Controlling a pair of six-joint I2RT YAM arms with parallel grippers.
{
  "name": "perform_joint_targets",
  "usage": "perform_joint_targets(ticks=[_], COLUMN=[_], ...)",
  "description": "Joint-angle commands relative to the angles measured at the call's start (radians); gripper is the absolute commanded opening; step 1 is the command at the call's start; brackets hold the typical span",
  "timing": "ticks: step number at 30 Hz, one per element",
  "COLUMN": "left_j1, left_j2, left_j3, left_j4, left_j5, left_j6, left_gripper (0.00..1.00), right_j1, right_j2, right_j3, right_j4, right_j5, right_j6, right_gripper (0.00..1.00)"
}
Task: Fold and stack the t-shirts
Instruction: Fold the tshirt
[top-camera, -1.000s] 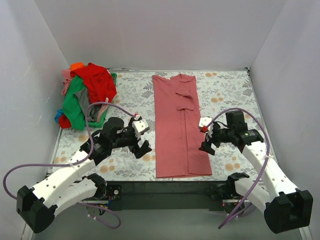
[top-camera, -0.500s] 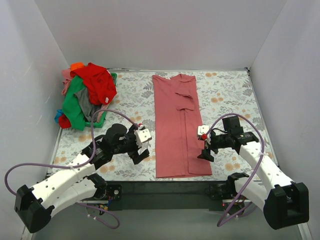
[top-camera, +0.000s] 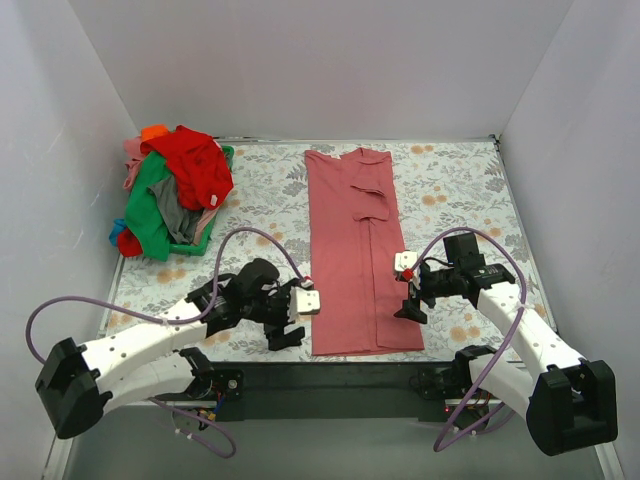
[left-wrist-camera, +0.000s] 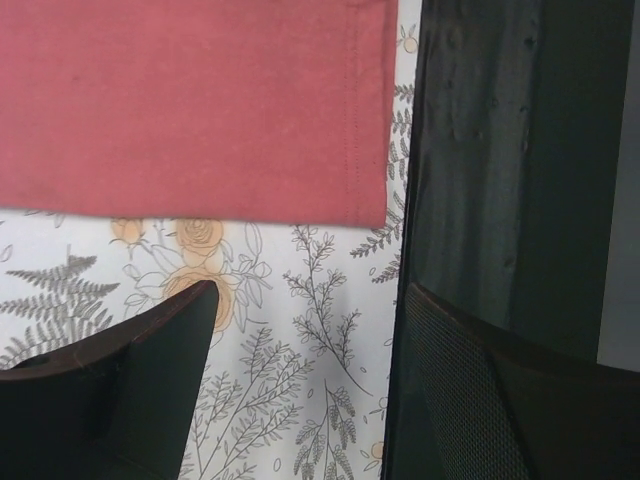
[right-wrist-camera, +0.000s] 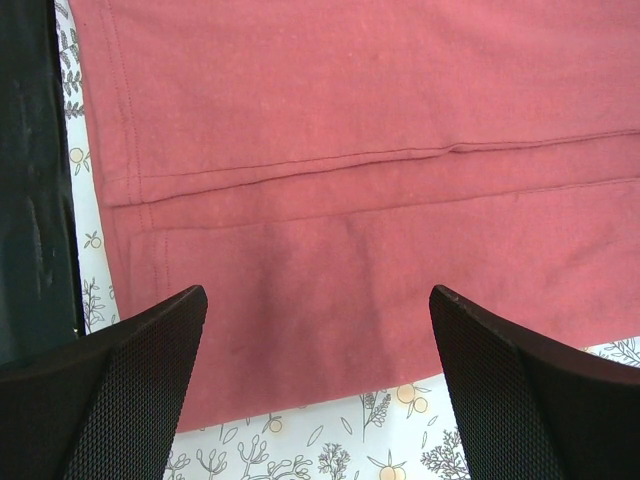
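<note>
Salmon-pink t-shirt (top-camera: 355, 250) lies flat mid-table on the floral table cover (top-camera: 460, 190). It is folded lengthwise into a long strip, collar at the far end, hem by the near edge. The other t-shirts, red, green, orange, pink and grey, sit in a loose pile (top-camera: 175, 190) in the far left corner, well apart from the strip.

Left gripper (top-camera: 287, 328) is low, just beside the near left hem corner. Its fingers (left-wrist-camera: 120, 390) are spread apart with only floral cover between them and nothing gripped. In the wrist view the hem corner is ahead of the tips, not touching, and the black table edge (left-wrist-camera: 500, 150) runs along one side.

Right gripper (top-camera: 410, 297) is over the strip's right edge near the hem. Its fingers (right-wrist-camera: 110, 400) are wide apart with pink cloth and a lengthwise fold line between them. They are not touching the cloth.
</note>
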Motion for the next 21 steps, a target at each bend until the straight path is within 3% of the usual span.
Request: perform_joint_targets(ticks=[1, 10, 21], left_j1=[-0.041, -0.224, -0.302], left_j2=[0.058, 0.213, 0.316], left_j3=[-0.001, -0.030, -0.033], left_j4=[0.052, 0.210, 0.307], left_j5=[0.004, -0.175, -0.302], left_j6=[-0.014, -0.074, -0.071], left_gripper=[0.74, 0.71, 0.66], right_j1=[0.000, -0.002, 0.000], right_j2=[0.004, 0.004, 0.016], right_j3=[-0.005, -0.008, -0.008], right_j4=[0.028, 0.031, 0.031], right_j5=[-0.022, -0.016, -0.014], right_j6=[-0.012, -0.011, -0.009], right_gripper=[0.99, 0.99, 0.98])
